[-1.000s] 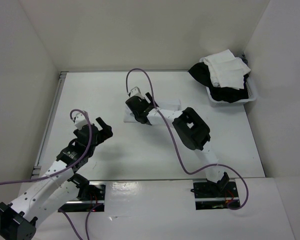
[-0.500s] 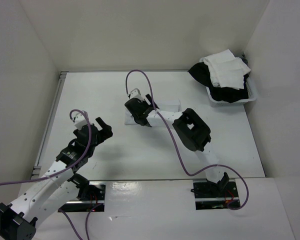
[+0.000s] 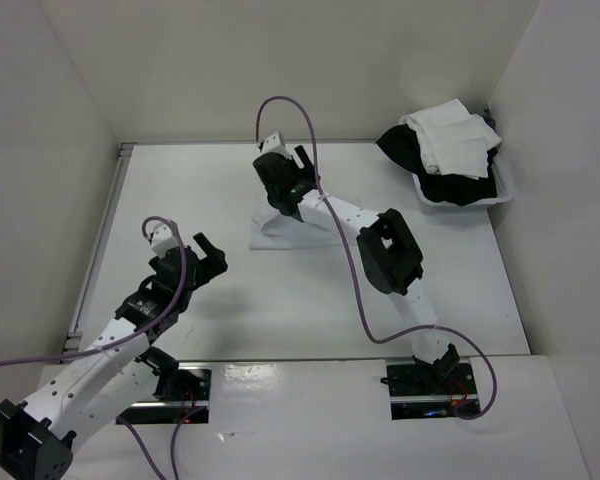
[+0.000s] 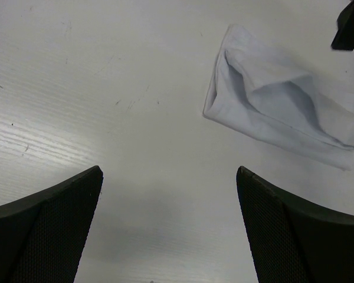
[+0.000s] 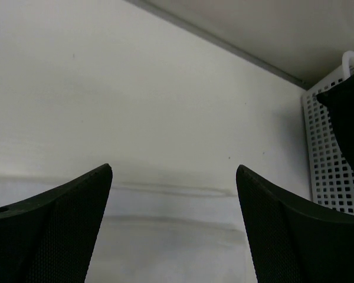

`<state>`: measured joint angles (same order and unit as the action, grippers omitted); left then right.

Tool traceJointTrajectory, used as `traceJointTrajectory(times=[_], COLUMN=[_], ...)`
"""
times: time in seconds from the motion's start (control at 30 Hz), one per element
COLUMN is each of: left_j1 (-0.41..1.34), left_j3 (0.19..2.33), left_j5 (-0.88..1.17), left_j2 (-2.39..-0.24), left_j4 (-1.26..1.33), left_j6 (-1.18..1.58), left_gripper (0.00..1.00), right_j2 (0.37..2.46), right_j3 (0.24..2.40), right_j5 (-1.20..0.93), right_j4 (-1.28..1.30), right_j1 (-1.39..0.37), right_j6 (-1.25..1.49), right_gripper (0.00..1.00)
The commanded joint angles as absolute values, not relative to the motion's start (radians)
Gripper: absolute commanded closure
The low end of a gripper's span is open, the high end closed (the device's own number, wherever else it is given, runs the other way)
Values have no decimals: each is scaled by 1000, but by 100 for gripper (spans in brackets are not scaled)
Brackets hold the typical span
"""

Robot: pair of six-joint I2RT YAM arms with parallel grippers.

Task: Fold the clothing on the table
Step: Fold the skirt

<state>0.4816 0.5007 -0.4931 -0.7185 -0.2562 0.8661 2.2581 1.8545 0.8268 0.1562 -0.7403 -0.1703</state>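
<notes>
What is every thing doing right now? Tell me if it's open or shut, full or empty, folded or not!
clothing: folded small, lying on the table, top layer puffed up, nothing holding it.
left pincer: open, empty, over bare table.
right pincer: open, empty, near the clothing's far edge.
bin: full, heaped with white and black clothes.

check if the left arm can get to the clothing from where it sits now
Probably yes. The left gripper is open and faces the clothing across bare table, with nothing lying between them. The right arm hangs over the clothing's far side, so the near edge looks safer.
</notes>
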Motion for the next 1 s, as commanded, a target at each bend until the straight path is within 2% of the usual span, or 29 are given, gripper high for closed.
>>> traceJointTrajectory(times=[0.0,0.17,0.23,0.37,0.53,0.67,0.83,0.93,0.97], left_j1=[477,477,477,486,486,495,495,495,495], left_j3=[499,499,499,499,488,497,581,656,679], left_j5=[-482,-491,-491,-491,-472,-423,-370,-331,-331], left_j2=[-744,-744,-744,-744,-744,-823,-1010,-1134,-1166], left_j4=[-207,-207,-207,-207,-184,-134,-46,8,8], left_j6=[862,862,853,853,862,862,821,810,810], left_gripper=[0,0,0,0,0,0,0,0,0], right_j2=[2338,2488,2485,2304,2113,1944,1789,1718,1706], right_j3=[1989,2279,2301,2005,1774,1539,1350,1278,1266], right_j5=[830,805,793,765,726,660,686,750,762], right_j4=[190,363,406,266,265,265,291,314,314], right_j1=[-701,-664,-664,-725,-746,-746,-756,-756,-756], right_j6=[-209,-195,-152,-143,-32,112,216,267,278], right_gripper=[10,10,10,10,10,12,25,36,47])
